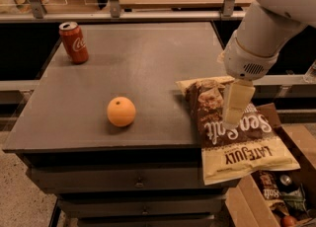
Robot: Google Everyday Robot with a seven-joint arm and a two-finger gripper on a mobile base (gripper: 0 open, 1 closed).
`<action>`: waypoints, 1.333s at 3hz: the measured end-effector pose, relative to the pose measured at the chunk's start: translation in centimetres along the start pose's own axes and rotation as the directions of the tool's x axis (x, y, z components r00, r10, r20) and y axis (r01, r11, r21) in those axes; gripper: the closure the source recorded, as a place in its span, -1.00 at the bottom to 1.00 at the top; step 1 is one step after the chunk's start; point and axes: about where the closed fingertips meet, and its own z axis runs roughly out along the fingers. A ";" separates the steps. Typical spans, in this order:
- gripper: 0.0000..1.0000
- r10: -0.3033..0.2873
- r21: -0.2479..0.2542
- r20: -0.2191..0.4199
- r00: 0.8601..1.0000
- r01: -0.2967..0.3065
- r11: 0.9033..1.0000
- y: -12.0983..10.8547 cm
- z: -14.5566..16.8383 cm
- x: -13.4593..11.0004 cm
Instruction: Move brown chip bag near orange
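Note:
The brown chip bag (242, 144) lies flat at the table's right front corner, with its cream-yellow lower end hanging past the table edge. The orange (121, 111) sits on the table to the bag's left, a wide gap apart from it. My gripper (235, 115) hangs from the white arm (256, 38) and points down onto the upper middle of the bag, touching it or just above it. The gripper hides part of the bag's print.
A red soda can (74, 42) stands at the table's far left corner. The dark table (148, 58) has drawers under it. An open cardboard box (276, 199) with mixed snacks sits on the floor at the lower right. Railings run behind the table.

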 end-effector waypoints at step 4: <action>-0.17 -0.048 -0.048 -0.045 0.998 0.046 0.998 0.9 3.4 -0.4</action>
